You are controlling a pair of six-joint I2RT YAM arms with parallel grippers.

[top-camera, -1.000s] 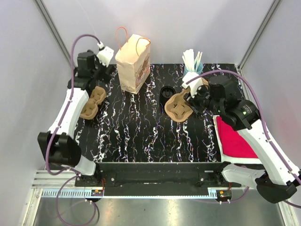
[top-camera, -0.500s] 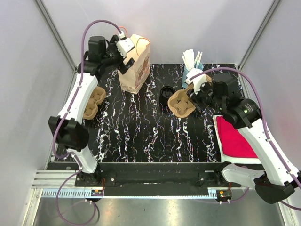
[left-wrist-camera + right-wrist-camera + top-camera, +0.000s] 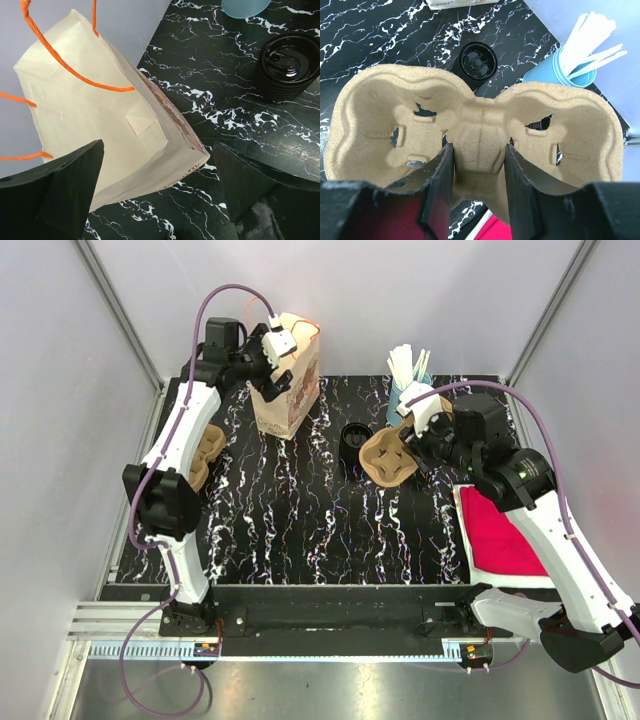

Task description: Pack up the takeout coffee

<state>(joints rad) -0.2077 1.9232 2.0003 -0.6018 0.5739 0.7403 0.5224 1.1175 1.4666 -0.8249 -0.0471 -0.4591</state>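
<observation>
A tan paper bag (image 3: 287, 380) with orange handles stands at the back of the black marble table (image 3: 300, 520). My left gripper (image 3: 272, 372) is open beside the bag, one finger on each side of its near corner (image 3: 165, 155). My right gripper (image 3: 408, 445) is shut on the middle ridge of a brown pulp cup carrier (image 3: 388, 457) and holds it above the table (image 3: 480, 145). A stack of black coffee lids (image 3: 356, 438) sits just left of the carrier, also in the right wrist view (image 3: 477, 62) and the left wrist view (image 3: 287, 62).
A second pulp cup carrier (image 3: 200, 455) lies at the table's left edge. A blue cup of white stirrers (image 3: 408, 375) stands at the back right (image 3: 580, 60). A red cloth (image 3: 505, 535) lies on a white tray at the right.
My left arm swung from the left carrier up to the paper bag. My right gripper kept hold of the cup carrier and barely moved.
</observation>
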